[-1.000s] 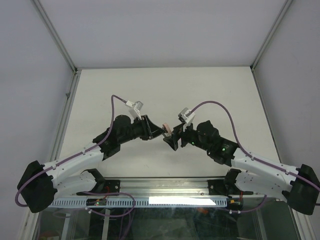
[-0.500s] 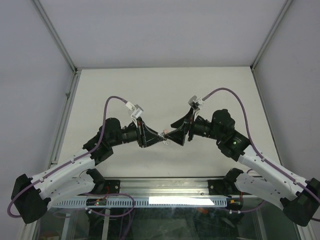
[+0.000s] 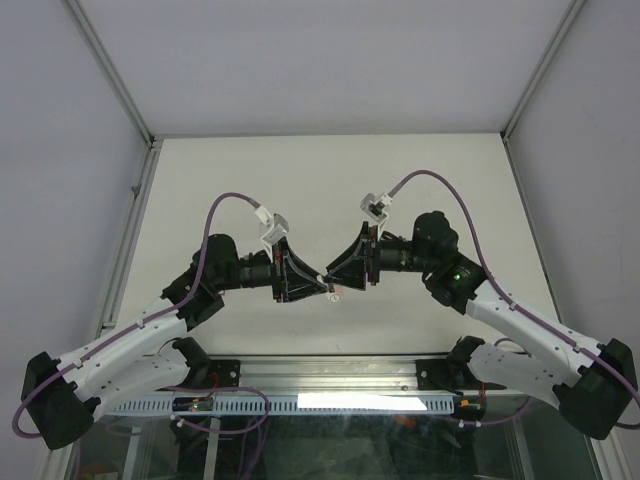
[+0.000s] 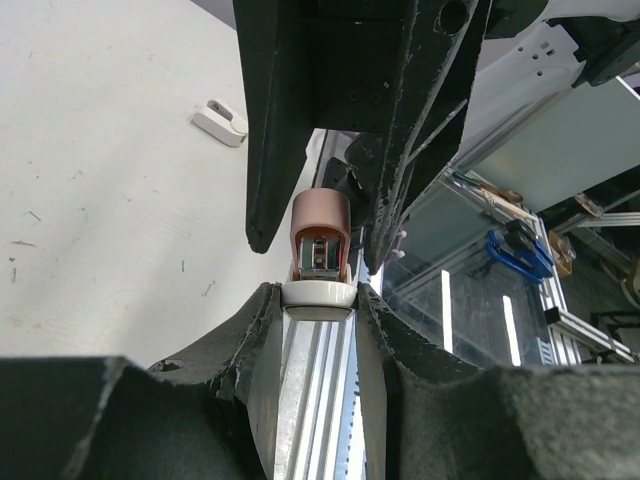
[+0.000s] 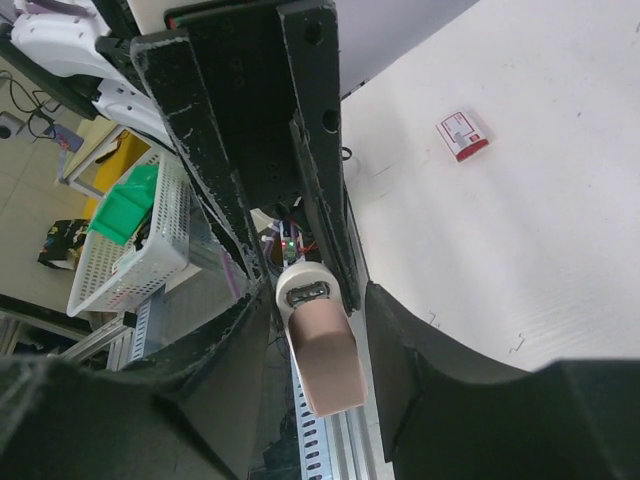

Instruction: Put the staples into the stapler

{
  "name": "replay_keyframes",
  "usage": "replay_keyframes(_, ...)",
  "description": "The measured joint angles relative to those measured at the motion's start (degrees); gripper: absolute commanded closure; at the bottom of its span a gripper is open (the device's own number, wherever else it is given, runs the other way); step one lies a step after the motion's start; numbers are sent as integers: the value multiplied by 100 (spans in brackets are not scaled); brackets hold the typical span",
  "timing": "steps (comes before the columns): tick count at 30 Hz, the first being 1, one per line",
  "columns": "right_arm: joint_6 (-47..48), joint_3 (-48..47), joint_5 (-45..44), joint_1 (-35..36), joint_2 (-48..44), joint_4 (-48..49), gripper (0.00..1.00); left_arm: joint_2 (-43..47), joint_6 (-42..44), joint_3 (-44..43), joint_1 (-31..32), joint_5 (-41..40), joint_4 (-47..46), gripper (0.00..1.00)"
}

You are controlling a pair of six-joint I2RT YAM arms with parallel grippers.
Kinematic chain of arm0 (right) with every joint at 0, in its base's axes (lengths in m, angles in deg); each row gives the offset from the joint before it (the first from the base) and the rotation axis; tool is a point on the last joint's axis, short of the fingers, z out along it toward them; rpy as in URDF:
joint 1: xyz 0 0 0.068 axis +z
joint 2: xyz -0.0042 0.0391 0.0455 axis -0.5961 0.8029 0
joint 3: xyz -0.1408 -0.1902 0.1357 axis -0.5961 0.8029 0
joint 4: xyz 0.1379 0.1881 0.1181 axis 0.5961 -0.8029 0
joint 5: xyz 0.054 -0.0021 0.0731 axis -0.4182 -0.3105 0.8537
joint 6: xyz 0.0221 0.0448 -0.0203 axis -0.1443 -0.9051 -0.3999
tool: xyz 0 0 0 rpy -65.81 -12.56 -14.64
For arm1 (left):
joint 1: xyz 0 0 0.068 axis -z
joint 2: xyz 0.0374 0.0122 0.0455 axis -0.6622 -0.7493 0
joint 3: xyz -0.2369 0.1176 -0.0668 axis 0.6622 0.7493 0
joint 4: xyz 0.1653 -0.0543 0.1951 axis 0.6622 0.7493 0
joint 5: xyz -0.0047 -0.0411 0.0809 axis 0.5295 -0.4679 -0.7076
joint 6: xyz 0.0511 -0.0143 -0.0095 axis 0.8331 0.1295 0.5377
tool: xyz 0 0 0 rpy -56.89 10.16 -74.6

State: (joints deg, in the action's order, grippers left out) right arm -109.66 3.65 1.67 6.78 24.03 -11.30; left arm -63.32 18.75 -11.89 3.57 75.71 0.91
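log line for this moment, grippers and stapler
left gripper: shut on stapler, white end | right gripper: open, jaws flanking pink end

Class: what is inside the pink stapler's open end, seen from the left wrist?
Grey metal shows inside the stapler, held by the left gripper. Whether it is loaded cannot be told: the pink shell hides everything deeper in.

Left gripper (image 4: 316, 292) tight, right gripper (image 5: 320, 297) ajar.
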Motion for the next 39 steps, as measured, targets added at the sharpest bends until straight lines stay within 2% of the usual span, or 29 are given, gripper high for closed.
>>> replay_keyframes(10, -170, 122, 358, -114, -83, 280, 55, 72, 7, 0, 0, 107, -35, 100)
replay_keyframes(14, -269, 190, 503, -162, -92, 439, 70, 186, -17, 0, -2, 114, -140, 100)
replay_keyframes(16, -313, 192, 590, -160, -111, 525, 71, 195, -33, 0, 0, 122, -146, 100)
replay_keyframes(18, -323, 199, 647, -162, -127, 573, 91, 201, -70, 0, 0, 138, -190, 100)
replay_keyframes(20, -330, 203, 682, -162, -136, 627, 100, 219, -87, 0, 0, 138, -208, 100)
replay_keyframes(39, -769, 704, 181, -356, -1019, 1200, 100, 595, -166, 133, 39, -90, -376, 100)
